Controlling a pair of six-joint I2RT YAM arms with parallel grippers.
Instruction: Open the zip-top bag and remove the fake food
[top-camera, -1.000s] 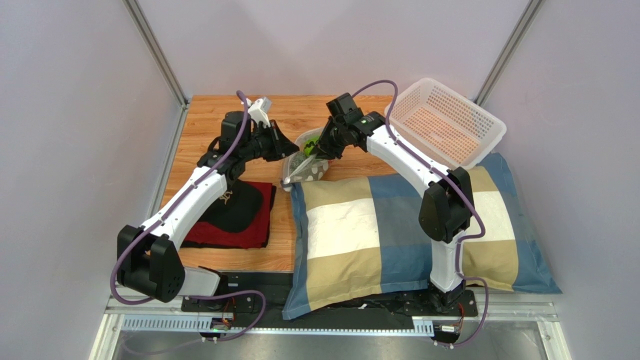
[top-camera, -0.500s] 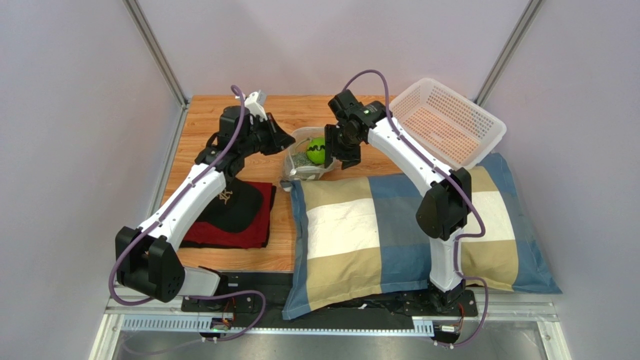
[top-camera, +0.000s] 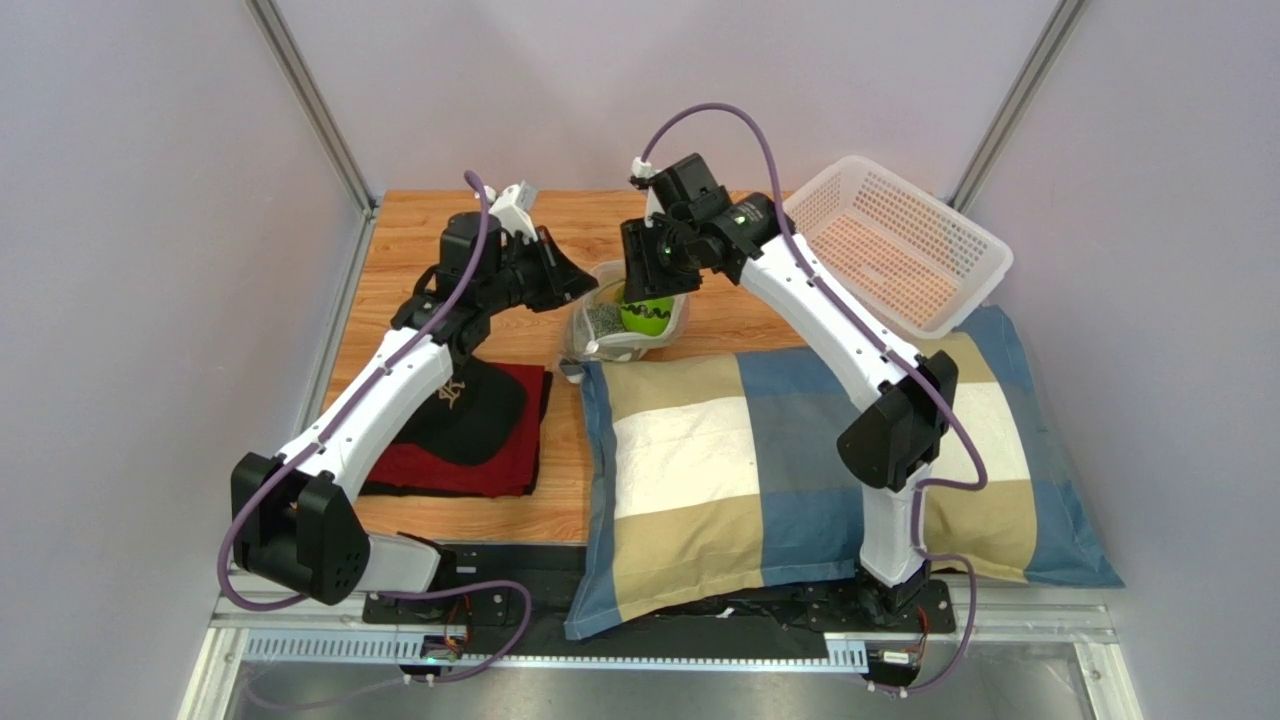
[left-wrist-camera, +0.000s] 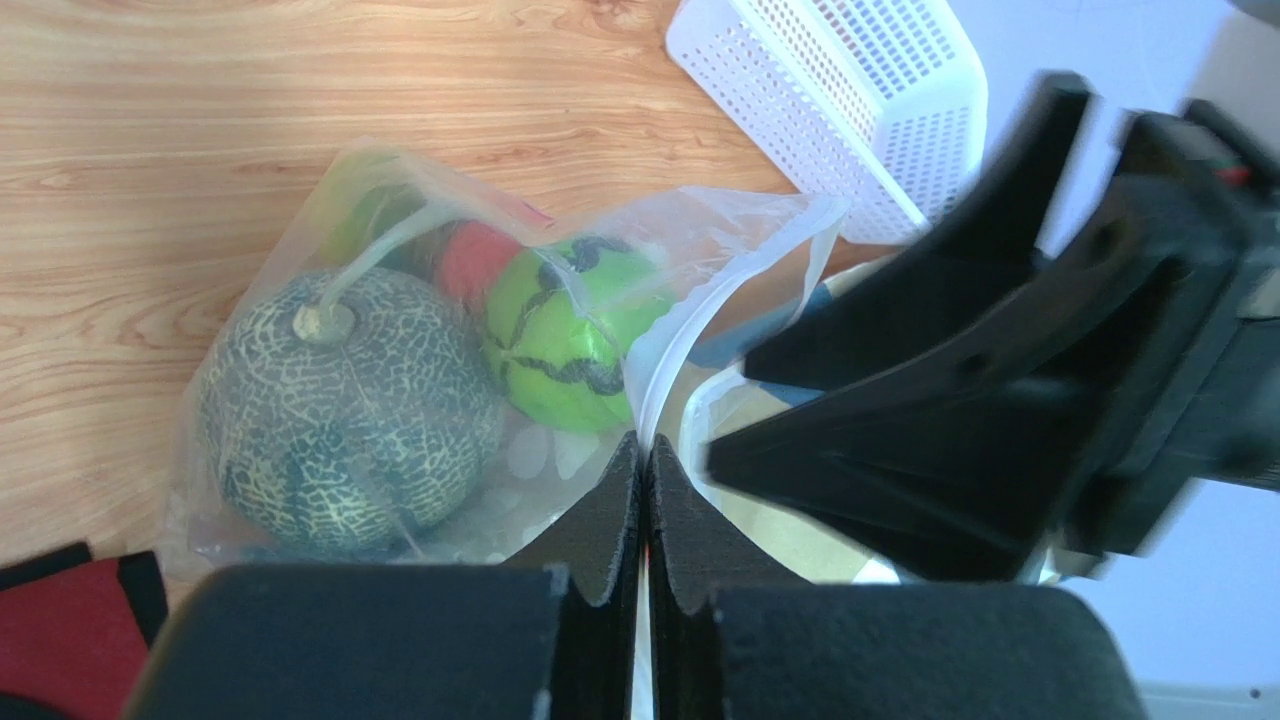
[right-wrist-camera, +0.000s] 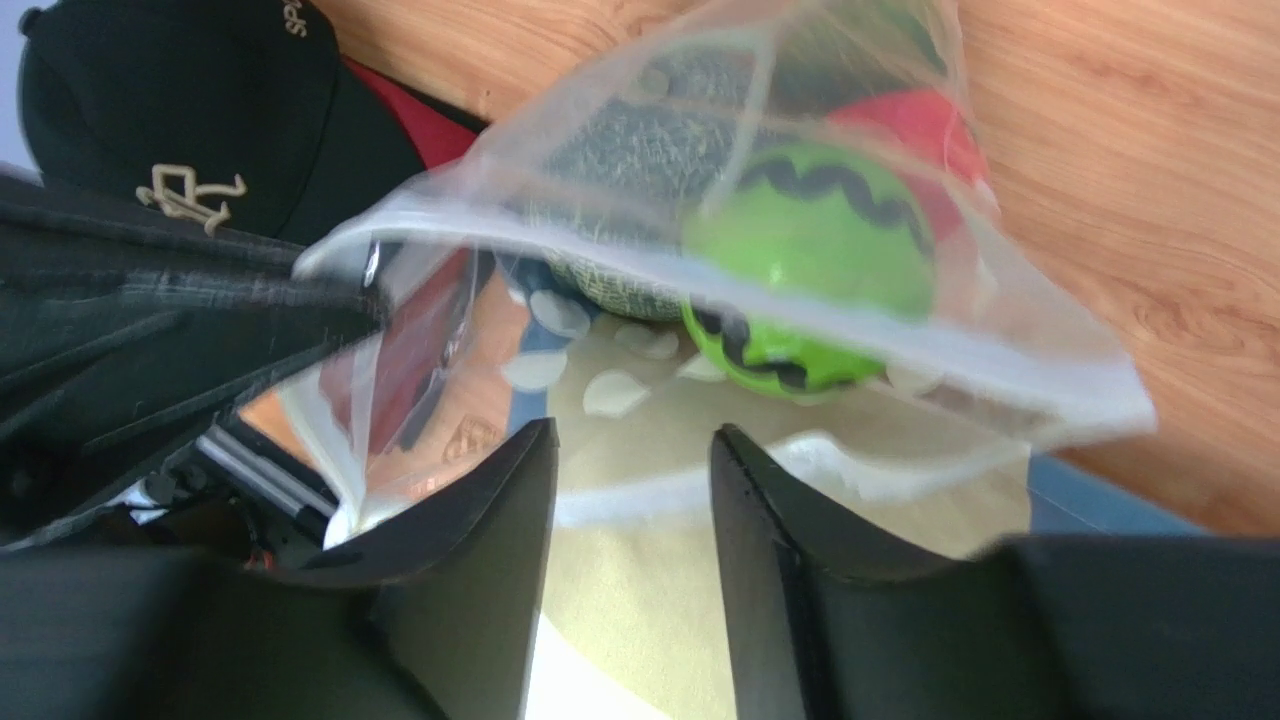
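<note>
Left claw (left-wrist-camera: 646, 447) is clamped on the rim of the zip-top bag (left-wrist-camera: 721, 248), which lies directly ahead of it. Right claw (right-wrist-camera: 631, 443) stands parted and empty at the mouth. The mouth gapes; visible fake food (left-wrist-camera: 353, 405) sits inside, removal outstanding.

zip-top bag (left-wrist-camera: 714, 240): clear glossy plastic | table (left-wrist-camera: 301, 75): wood | basket (left-wrist-camera: 842, 75): perforated plastic

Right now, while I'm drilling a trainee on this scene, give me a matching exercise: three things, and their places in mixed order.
Things:
1. netted melon
2. black cap
3. white basket

Places:
A. on the red cloth
B. far right corner of the table
C. inside the zip-top bag

Pairs: 1-C, 2-A, 3-B
</note>
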